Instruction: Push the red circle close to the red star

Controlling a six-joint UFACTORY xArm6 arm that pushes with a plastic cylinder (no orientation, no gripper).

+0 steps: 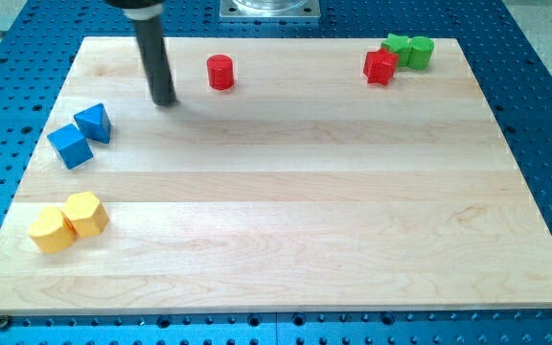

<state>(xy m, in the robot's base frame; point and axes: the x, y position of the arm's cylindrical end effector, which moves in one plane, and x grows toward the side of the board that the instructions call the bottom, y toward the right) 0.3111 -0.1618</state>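
Sitting near the far edge of the counter [286, 220], left of centre, the red circle [220, 72] is well apart from the red star [379, 67], which lies far right, touching a pair of green blocks [408, 50]. The tip [164, 100] rests just left of the circle and slightly nearer, not touching it. There is no pincer on this arm, only a rod, so nothing is clenched or released.

From here I'd worry about the line of the push. Because the tip stands a little nearer than the circle's middle, a straight shove to the right could catch it off-centre and send it toward the far edge, which is close by. A round block may also roll off the rod and slip sideways. Pushing too long could knock the star into the green blocks.

Two blue blocks [80, 135] and two yellow blocks [68, 221] sit at the left, out of the way.

No writing, label or brand is readable anywhere.
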